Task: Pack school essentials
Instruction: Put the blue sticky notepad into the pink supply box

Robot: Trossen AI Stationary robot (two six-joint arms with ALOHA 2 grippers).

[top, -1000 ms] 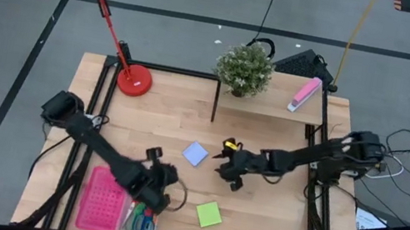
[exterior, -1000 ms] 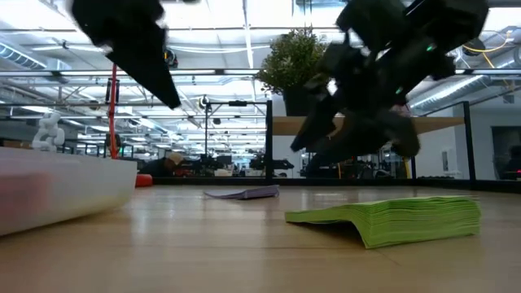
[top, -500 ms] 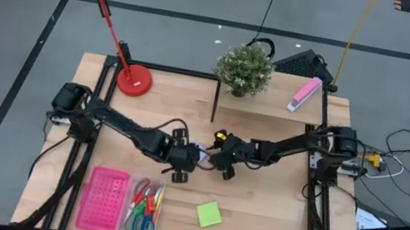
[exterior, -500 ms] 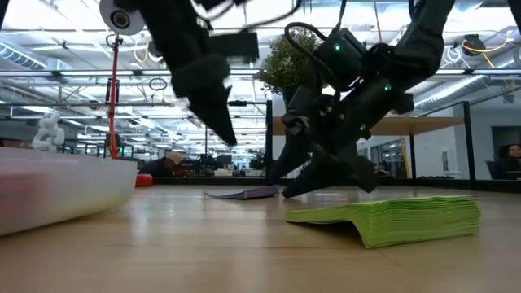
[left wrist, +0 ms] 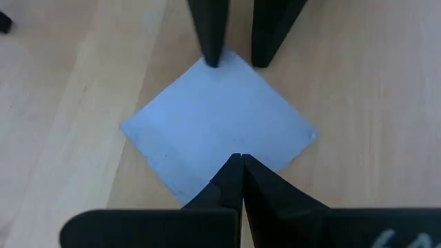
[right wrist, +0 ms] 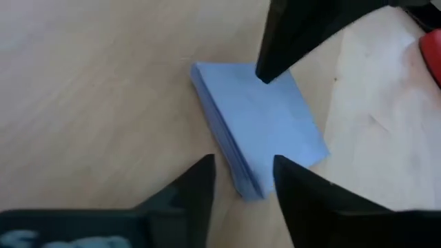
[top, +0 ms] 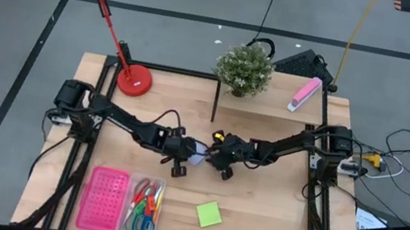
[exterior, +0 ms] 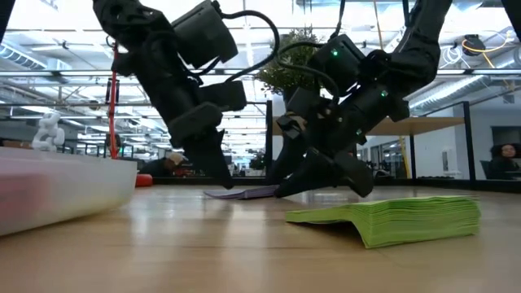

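While both dark arms reach toward the middle of the wooden table (top: 271, 220), their grippers meet over a thin, pale-blue square note pad (top: 196, 154) lying flat there. The left gripper (top: 180, 156) comes in from the table's left edge; in its wrist view its two dark fingers (left wrist: 231, 180) are pressed together, tips resting on one corner of the pad, with nothing between them. The right gripper (top: 218, 160) comes in from the right edge; its fingers (right wrist: 200, 184) stand a little apart, straddling the opposite corner of the pad, one to each side, and it is hard to tell whether they touch it. In the low view the pad shows only as a thin sliver between the two grippers, flat on the table.

Near the front edge, right of centre, lies a thick green square note pad (top: 209, 214). At the front left corner sits a pink perforated rectangular tray (top: 103, 199), and just beside it, on its right, a clear shallow tray (top: 143, 207) holds scissors with green, red and blue handles (top: 142, 211) alongside thin pens.

On the raised shelf at the back right corner rests a pink-and-white oblong block (top: 305, 94). A small potted plant (top: 244, 69) stands at the back middle, and a red desk lamp (top: 134, 80) at the back left.
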